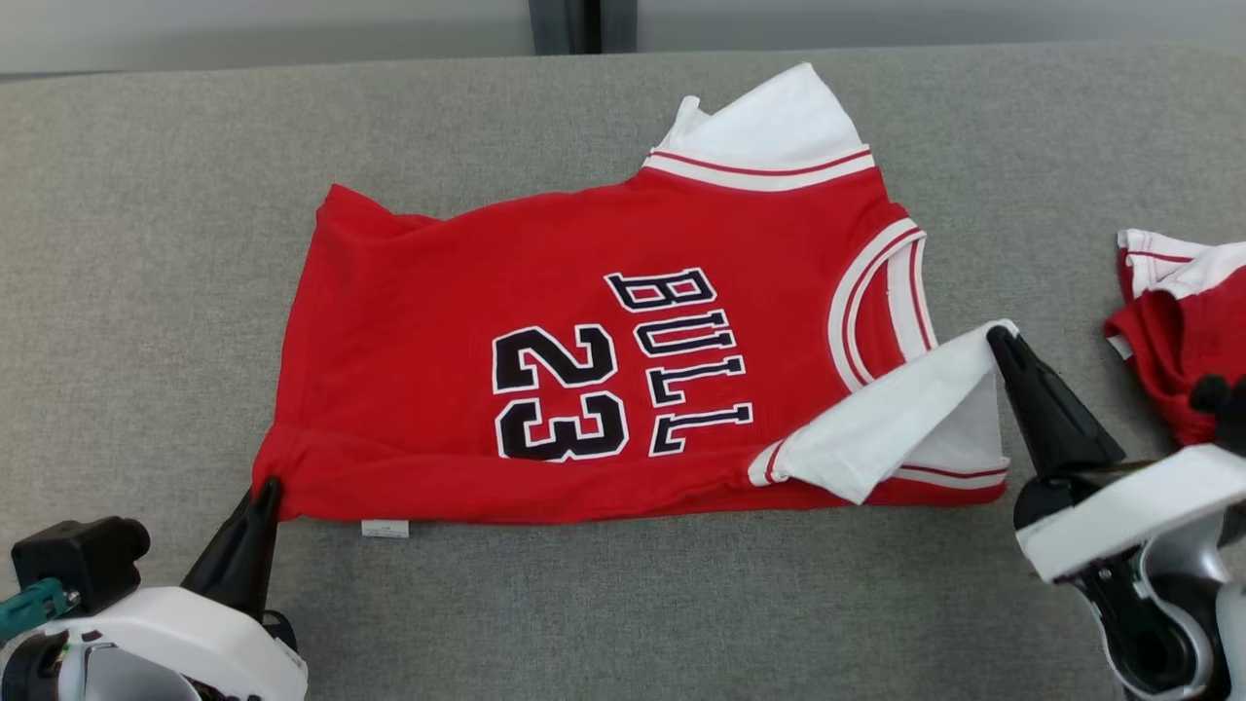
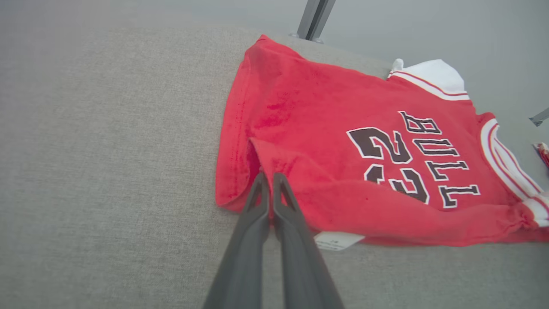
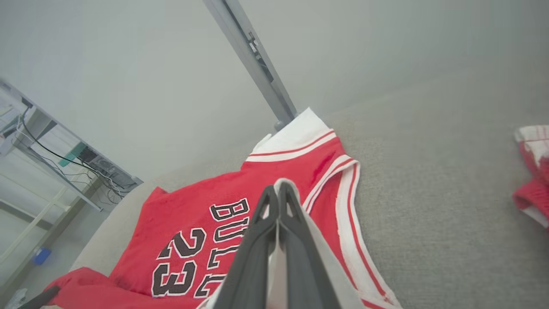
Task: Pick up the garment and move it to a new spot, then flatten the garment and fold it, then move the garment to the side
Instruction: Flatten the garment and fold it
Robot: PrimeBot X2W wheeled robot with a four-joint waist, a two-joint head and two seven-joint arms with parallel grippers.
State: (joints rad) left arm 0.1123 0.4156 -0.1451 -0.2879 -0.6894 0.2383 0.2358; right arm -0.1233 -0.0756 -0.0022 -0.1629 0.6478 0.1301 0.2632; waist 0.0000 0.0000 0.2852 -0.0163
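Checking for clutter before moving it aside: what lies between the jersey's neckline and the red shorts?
Bare grey surface, seen in the head view; lower down, the right gripper, shut on the jersey, stands in that gap.

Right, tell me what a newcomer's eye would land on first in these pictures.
The big red garment with its black 23 and lettering lies spread across the middle of the grey padded surface. The left gripper is pinched on its near left hem corner, and the right gripper on its near white sleeve. A smaller red cloth with white trim sits bunched at the right edge.
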